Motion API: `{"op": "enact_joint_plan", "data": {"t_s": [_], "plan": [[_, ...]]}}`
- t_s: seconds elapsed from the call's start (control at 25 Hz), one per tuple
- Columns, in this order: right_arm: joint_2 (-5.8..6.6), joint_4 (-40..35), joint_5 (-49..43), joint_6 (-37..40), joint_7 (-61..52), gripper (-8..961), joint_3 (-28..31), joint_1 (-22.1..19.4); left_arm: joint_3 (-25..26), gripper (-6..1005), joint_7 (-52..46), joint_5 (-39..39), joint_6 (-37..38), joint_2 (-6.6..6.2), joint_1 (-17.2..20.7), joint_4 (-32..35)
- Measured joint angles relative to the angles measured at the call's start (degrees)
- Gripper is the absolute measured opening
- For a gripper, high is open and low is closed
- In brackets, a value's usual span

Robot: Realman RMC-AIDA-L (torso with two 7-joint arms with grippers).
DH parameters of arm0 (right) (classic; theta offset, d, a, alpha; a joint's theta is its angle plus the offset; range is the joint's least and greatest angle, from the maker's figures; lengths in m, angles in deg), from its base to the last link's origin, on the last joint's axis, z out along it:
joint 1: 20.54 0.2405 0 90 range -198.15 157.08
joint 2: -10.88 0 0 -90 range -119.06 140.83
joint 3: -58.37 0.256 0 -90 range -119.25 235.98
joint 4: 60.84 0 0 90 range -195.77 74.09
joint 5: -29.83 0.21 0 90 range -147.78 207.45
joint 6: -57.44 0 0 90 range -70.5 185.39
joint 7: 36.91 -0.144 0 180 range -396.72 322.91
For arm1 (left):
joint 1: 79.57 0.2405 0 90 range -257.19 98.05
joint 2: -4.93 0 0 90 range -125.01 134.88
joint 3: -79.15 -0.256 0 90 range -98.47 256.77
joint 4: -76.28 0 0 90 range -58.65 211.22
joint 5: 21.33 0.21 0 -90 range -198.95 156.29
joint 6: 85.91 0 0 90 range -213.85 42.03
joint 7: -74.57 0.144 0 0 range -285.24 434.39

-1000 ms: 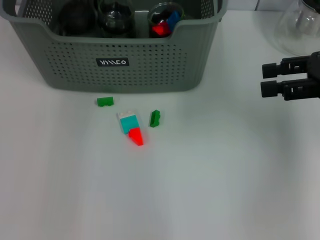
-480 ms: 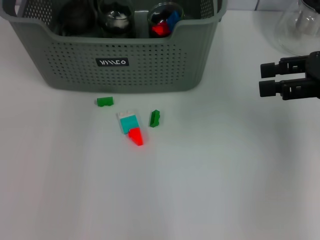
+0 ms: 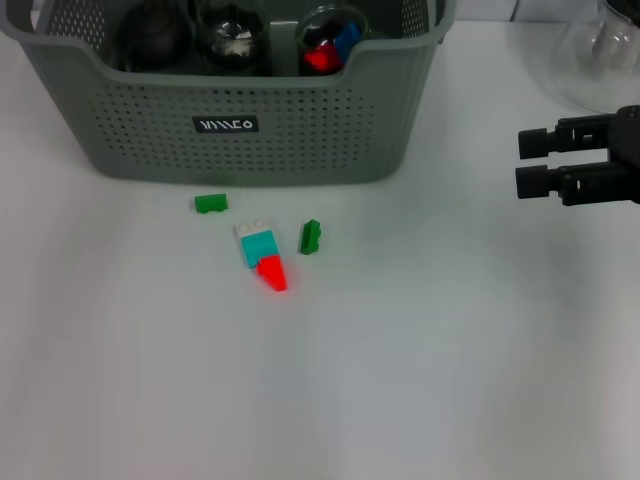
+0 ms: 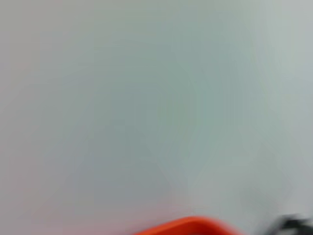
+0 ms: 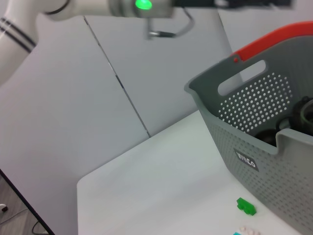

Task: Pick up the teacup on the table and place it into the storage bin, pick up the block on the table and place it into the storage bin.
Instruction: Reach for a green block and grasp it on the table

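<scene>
The grey-green storage bin [image 3: 230, 125] stands at the back of the table and also shows in the right wrist view [image 5: 266, 127]. Inside it sit glass teacups; one teacup [image 3: 331, 38] holds red and blue pieces. No teacup stands on the bare table. In front of the bin lie a green block [image 3: 210, 203], a second green block [image 3: 310, 237] and a white, teal and red block stack [image 3: 262, 258]. My right gripper [image 3: 521, 163] hovers open and empty at the right, well away from the blocks. The left gripper is out of view.
A clear glass flask [image 3: 598, 55] stands at the back right, just behind my right gripper. The white table [image 3: 400, 380] stretches bare toward the front. The left wrist view shows only a pale surface and an orange edge [image 4: 188, 226].
My right gripper has stayed in place. The blocks on the table have not moved.
</scene>
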Motion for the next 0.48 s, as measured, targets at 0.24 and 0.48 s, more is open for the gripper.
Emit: {"op": "enact_joint_plan", "data": {"t_s": [0.24,0.48], "plan": [[0.00,0.45,0.18,-0.16,0.95,706,0.06,0.03,2.55,803,15.39,-18.55,19.21,-0.12,7.85,3.60],[-0.06,1.05,0.19,-0.29,1.12,706,0.16,0.26,0.81,800,25.36,-15.17,34.00,1.54,11.12,0.23]]}}
